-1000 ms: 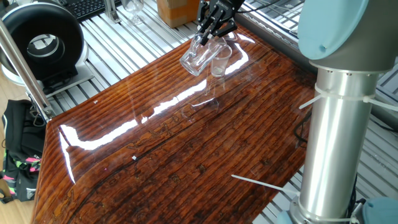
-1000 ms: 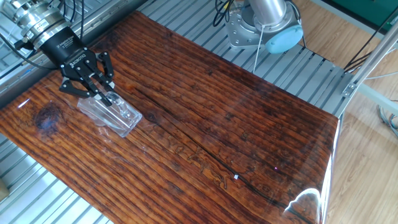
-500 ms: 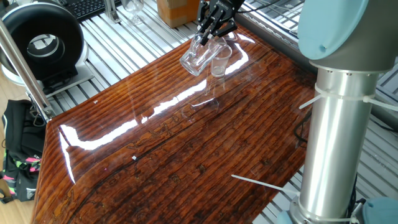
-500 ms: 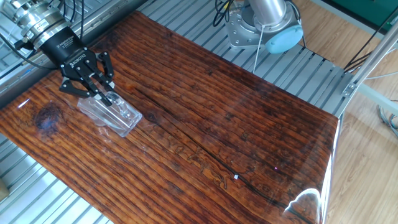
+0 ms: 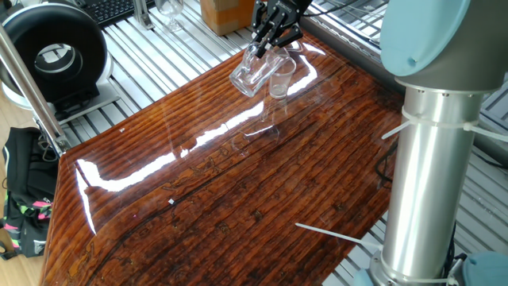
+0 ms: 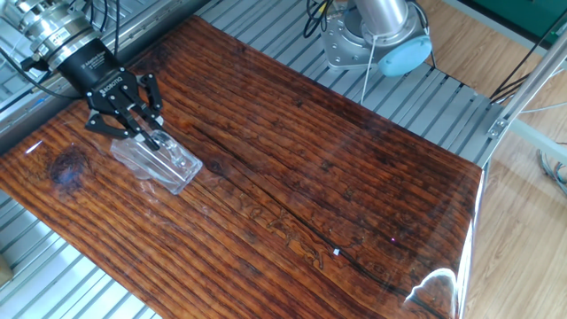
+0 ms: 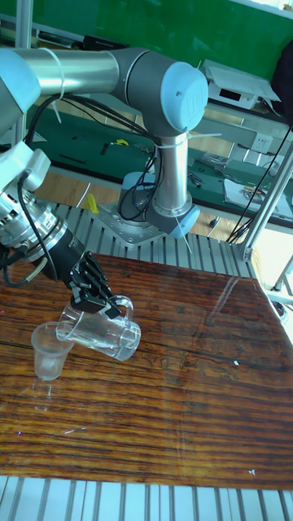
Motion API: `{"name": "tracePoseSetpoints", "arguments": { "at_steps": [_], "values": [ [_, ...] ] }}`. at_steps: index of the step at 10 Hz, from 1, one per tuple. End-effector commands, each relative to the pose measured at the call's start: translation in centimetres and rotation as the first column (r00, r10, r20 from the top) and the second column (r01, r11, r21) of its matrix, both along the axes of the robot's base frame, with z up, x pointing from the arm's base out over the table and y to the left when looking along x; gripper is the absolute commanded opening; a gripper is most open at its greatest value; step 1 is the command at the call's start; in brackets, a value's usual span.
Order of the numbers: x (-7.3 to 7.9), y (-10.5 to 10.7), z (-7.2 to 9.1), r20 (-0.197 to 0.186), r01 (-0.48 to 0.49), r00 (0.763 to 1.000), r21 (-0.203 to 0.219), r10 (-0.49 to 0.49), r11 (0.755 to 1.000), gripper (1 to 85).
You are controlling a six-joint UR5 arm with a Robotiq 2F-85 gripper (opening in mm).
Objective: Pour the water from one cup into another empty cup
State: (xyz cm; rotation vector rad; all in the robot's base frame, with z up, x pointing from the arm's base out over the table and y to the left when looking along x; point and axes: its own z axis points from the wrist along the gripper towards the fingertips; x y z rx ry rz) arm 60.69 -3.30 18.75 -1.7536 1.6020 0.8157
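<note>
My gripper (image 7: 92,298) is shut on the glass mug (image 7: 102,330) near its handle (image 7: 123,304) and holds it above the wooden table (image 7: 171,407). The mug lies tipped almost on its side. Its mouth reaches over the rim of the small tapered cup (image 7: 49,350), which stands upright on the table at the left. One fixed view shows the gripper (image 5: 272,32) above the tilted mug (image 5: 250,73), with the small cup (image 5: 280,78) just right of it. From the other side the gripper (image 6: 133,124) and mug (image 6: 161,161) sit near the table's left corner. I cannot make out the water.
The arm's thick column (image 5: 429,159) stands at the table's right side, on its base (image 6: 376,35). Off the table are a black round device (image 5: 51,52), a cardboard box (image 5: 226,12), some glassware (image 5: 168,12) and a black bag (image 5: 24,191). Slatted metal surrounds the wooden top.
</note>
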Motion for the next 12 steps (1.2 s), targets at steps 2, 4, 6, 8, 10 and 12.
{"name": "tracePoseSetpoints", "arguments": {
  "at_steps": [2, 4, 6, 8, 10, 12],
  "values": [
    [0.0, -1.2, -1.4, -0.064, 0.032, 0.997, -0.156, -0.042, 0.987, 1.7],
    [1.0, -1.4, -2.0, -0.071, 0.086, 0.991, -0.302, -0.112, 0.950, 1.7],
    [1.4, 0.8, -1.0, -0.094, 0.097, 0.987, -0.275, -0.127, 0.957, 1.7],
    [1.4, 0.6, -1.3, -0.097, 0.095, 0.987, -0.295, -0.129, 0.951, 1.7],
    [0.9, 0.0, -1.7, -0.131, 0.107, 0.978, -0.347, -0.161, 0.932, 1.7],
    [0.7, -1.0, -2.4, -0.151, 0.129, 0.965, -0.432, -0.213, 0.892, 1.7]
  ]
}}
